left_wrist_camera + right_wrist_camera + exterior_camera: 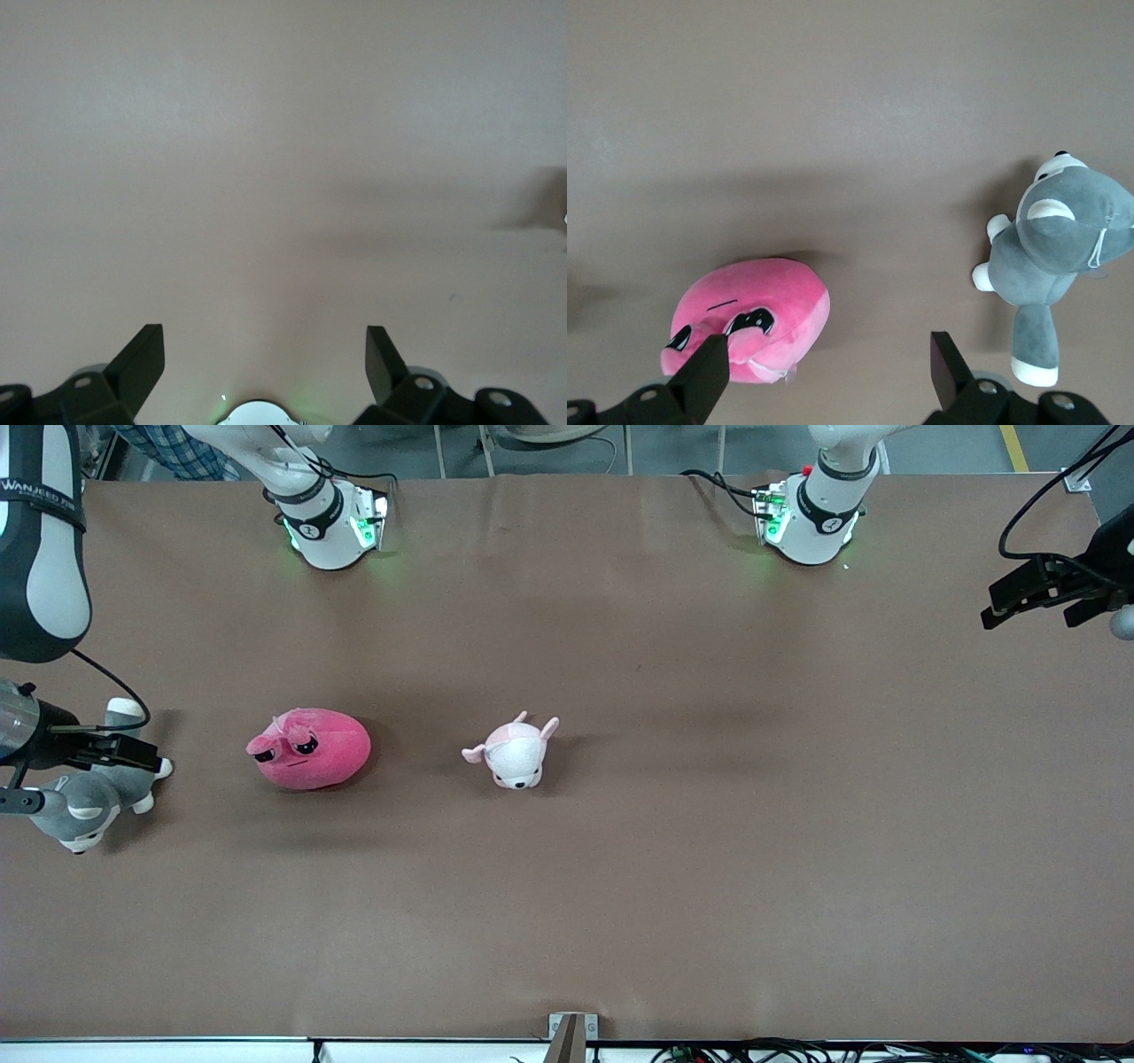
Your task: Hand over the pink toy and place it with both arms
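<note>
Front view: pink toy (309, 747) lies free on the table toward my right arm's end, w/ my right gripper (111, 750) over the husky plush (89, 802) and my left gripper (1032, 593) waiting. Left wrist: fingers wide, bare table only. Right wrist: fingers (707, 379) wide, empty. Toy looks not yet picked up; next I'd grasp it with my right gripper.

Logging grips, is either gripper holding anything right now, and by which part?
Nothing is held: left gripper and right gripper are both open and empty.
</note>
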`<state>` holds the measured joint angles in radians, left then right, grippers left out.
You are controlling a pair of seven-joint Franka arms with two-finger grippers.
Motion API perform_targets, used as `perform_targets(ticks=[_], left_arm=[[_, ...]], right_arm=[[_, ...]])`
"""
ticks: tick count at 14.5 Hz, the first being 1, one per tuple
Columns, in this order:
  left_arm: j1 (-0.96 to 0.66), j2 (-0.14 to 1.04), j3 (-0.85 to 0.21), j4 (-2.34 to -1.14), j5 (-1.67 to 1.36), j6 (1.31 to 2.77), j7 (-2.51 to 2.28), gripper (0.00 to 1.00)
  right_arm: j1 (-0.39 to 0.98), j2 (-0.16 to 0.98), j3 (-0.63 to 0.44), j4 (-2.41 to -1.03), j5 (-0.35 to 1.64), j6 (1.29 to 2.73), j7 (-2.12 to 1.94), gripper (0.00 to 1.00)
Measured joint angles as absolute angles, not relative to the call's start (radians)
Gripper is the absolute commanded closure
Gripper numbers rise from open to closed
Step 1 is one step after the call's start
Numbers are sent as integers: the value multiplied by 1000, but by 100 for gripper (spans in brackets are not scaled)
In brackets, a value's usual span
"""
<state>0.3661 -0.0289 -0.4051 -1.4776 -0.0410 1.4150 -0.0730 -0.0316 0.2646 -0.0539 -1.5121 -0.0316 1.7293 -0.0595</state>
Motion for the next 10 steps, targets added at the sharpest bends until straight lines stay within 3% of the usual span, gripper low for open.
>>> perform_targets(ticks=[4, 10], left_arm=[[390, -57, -405, -1506, -55, 1432, -72, 0], [393, -57, -405, -1507, -58, 1453, -72, 0]], right_arm=[[54, 265, -53, -1452, -113, 1693, -56, 0], [32, 266, -65, -1447, -57, 1657, -56, 0]])
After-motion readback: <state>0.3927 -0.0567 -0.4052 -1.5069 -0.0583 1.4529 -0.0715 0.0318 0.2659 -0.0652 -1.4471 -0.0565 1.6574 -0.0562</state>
